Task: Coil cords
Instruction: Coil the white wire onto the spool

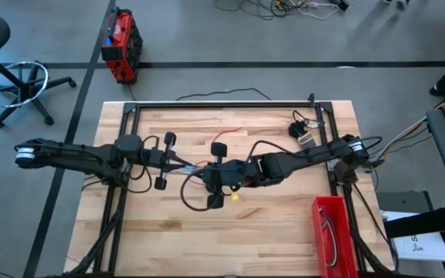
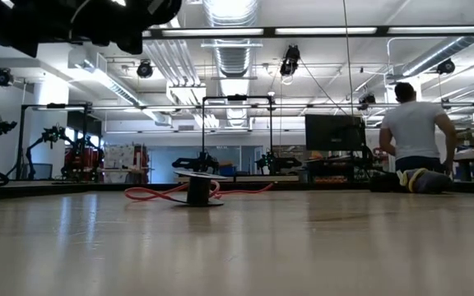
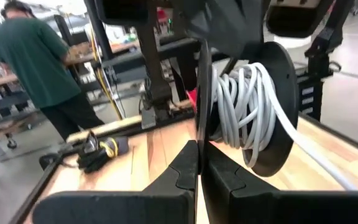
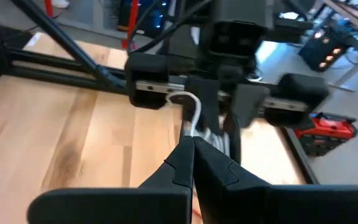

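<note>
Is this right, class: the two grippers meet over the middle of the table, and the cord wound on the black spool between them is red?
One detail is wrong: the cord wound on the black spool is white, not red, as the left wrist view shows. The left gripper and right gripper do meet over the middle of the table, per the high view.

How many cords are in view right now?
At least 4: white cord wound on the raised spool, red cord mid-table, black cord bundled at the far right corner, grey cord in the red bin. Others may be hidden.
</note>
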